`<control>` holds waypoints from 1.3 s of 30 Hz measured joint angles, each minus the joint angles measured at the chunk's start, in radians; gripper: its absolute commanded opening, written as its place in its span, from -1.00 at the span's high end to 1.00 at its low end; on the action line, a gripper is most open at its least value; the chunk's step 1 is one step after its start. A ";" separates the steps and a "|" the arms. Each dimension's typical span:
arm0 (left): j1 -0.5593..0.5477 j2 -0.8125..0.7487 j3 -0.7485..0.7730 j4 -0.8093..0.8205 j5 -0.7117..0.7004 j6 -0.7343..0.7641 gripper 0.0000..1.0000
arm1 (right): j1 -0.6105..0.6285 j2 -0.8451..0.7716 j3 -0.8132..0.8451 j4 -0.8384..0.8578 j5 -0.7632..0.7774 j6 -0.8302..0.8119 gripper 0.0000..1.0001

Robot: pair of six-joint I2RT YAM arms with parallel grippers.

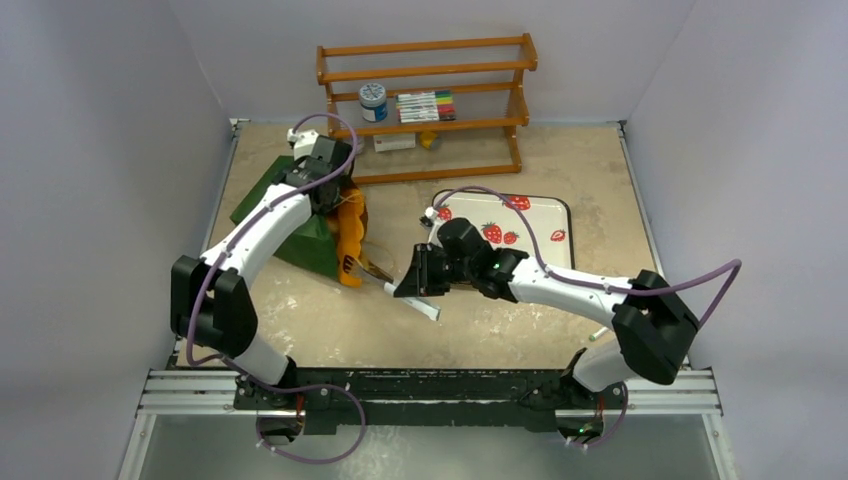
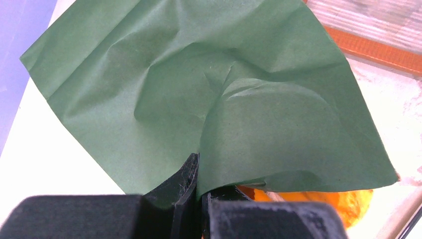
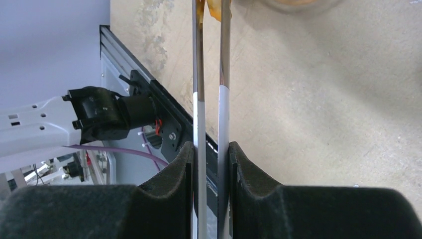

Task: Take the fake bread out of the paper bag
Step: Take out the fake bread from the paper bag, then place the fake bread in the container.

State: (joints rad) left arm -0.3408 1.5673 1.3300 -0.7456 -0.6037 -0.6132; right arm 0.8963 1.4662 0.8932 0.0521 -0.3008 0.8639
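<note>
Left wrist view alone shows the left gripper (image 2: pixel 200 191) pinching the crumpled green bag (image 2: pixel 164 84) above orange bread (image 2: pixel 343 204); right gripper (image 3: pixel 211 154) clamps tongs (image 3: pixel 224 114).

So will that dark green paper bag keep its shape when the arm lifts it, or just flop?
Probably floppy: the dark green paper bag is creased and buckled where the left gripper pinches its edge. Likely light, since the sheet looks thin. It may sag around the orange bread piece showing at its opening.

Most of the fake bread (image 2: pixel 348 203) showing outside the paper bag (image 2: pixel 174 84)
</note>
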 measured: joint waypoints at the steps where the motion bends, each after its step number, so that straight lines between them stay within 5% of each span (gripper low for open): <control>1: 0.000 0.006 0.005 0.001 -0.002 -0.004 1.00 | 0.000 -0.003 -0.006 -0.002 -0.004 0.000 1.00; 19: 0.000 0.088 0.087 0.006 -0.059 -0.032 1.00 | -0.001 -0.285 -0.100 -0.163 0.007 0.037 1.00; 39: 0.000 0.077 0.049 0.033 -0.053 -0.032 1.00 | -0.041 -0.424 0.004 -0.525 0.274 0.075 1.00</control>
State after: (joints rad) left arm -0.3408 1.6440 1.3792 -0.7124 -0.6571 -0.6456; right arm 0.8555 1.0424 0.8974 -0.4728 -0.0273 0.9386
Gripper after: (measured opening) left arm 0.010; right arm 0.250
